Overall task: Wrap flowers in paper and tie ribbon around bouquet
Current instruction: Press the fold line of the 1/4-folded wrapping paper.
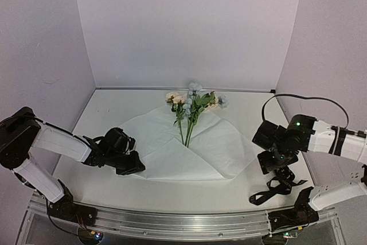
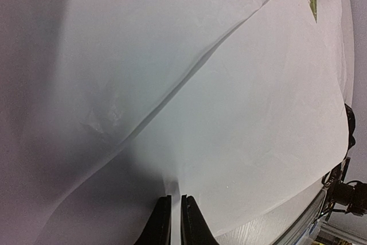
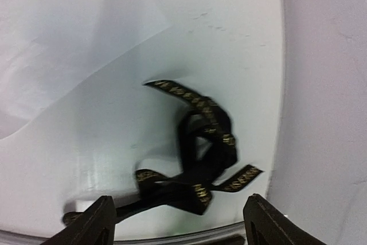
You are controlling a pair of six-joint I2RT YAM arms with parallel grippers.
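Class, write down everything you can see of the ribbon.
The ribbon is narrow and black, with small pale gold lettering along it. It lies loose in a tangled loop with several tails, on the table near its front right corner, clear of the paper. The right gripper hangs open over it, not gripping; one tail runs close by a finger.

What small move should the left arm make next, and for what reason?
Probably lift the left gripper, which looks shut on a corner of the paper, and carry it right across the stems of the flowers. The stems lie mostly uncovered on the sheet; the right gripper is open above the loose ribbon.
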